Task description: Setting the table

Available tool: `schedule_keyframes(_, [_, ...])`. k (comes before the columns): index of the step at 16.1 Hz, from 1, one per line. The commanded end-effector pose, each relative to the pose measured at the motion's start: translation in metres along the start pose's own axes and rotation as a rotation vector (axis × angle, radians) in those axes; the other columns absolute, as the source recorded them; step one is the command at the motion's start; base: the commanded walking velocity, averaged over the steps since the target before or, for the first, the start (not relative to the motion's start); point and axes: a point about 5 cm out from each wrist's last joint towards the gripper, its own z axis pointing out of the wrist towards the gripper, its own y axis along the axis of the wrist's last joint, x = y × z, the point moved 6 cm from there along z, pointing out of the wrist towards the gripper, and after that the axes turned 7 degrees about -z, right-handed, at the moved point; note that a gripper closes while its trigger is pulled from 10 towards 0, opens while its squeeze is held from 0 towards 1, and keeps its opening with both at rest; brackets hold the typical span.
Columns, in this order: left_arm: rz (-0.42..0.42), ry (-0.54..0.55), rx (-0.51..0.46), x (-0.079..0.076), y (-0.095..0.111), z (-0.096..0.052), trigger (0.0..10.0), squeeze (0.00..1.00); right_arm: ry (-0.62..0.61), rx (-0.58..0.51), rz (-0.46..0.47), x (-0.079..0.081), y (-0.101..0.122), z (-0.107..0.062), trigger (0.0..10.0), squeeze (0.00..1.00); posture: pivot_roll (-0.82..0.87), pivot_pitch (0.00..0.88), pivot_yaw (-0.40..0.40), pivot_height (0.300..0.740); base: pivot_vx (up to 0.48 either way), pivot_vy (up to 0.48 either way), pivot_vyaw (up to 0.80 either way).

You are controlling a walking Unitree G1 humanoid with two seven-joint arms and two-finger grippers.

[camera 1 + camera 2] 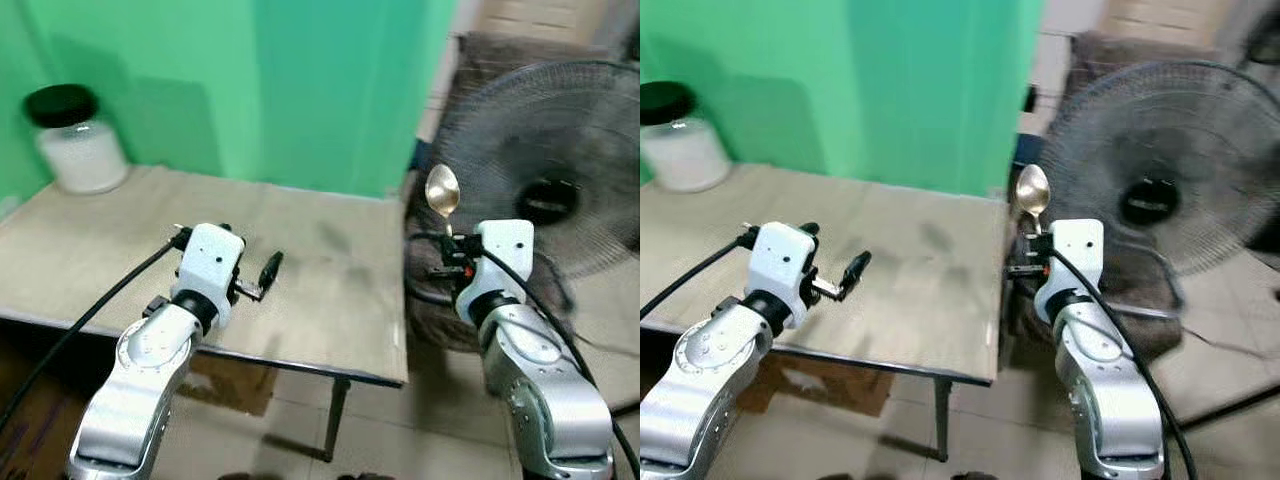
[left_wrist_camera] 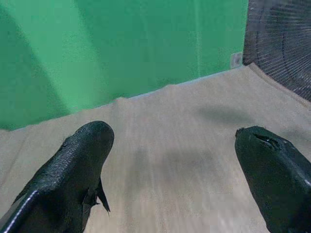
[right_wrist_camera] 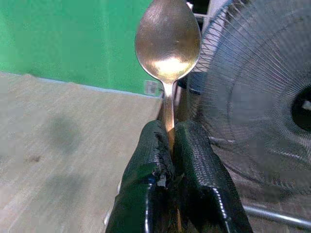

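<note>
Spoon, shiny bowl upright, sits clamped in my right hand beside the tabletop; my left hand hovers spread.

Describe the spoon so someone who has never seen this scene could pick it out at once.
Start at the big round fan right of the table. In front of it, off the table's right edge, the right gripper holds the spoon upright, fingers shut on its handle. It is the only shiny golden metal thing, bowl uppermost.

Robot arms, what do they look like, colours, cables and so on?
Both arms are silver metal segments ending in white wrist blocks. A black cable runs along each. The left gripper and right gripper have two long black textured fingers.
</note>
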Motion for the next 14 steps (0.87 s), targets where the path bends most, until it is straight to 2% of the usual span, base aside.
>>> schedule_keyframes(1, [-0.003,0.031,-0.011,0.005,0.002,0.001,10.0,0.0,-0.012,-0.006,-0.004,-0.001,-0.001,0.001,10.0,0.0,0.17,0.0,-0.043,0.74,0.0,0.0,-0.8])
schedule_keyframes(6, [-0.026,0.072,-0.013,0.012,-0.001,0.0,10.0,0.0,-0.009,-0.002,0.006,-0.001,-0.001,0.005,10.0,0.0,0.17,0.0,-0.048,0.74,0.0,0.0,-0.8])
schedule_keyframes(9, [-0.039,0.111,0.001,0.022,-0.006,-0.007,10.0,0.0,0.013,0.009,-0.02,-0.002,-0.003,0.008,10.0,0.0,0.18,0.0,-0.051,0.74,0.0,0.0,-0.8])
schedule_keyframes(14, [-0.009,0.133,-0.002,0.028,-0.006,-0.007,10.0,0.0,0.043,0.009,-0.041,0.001,-0.002,0.011,10.0,0.0,0.18,0.0,-0.053,0.74,0.0,0.0,-0.8])
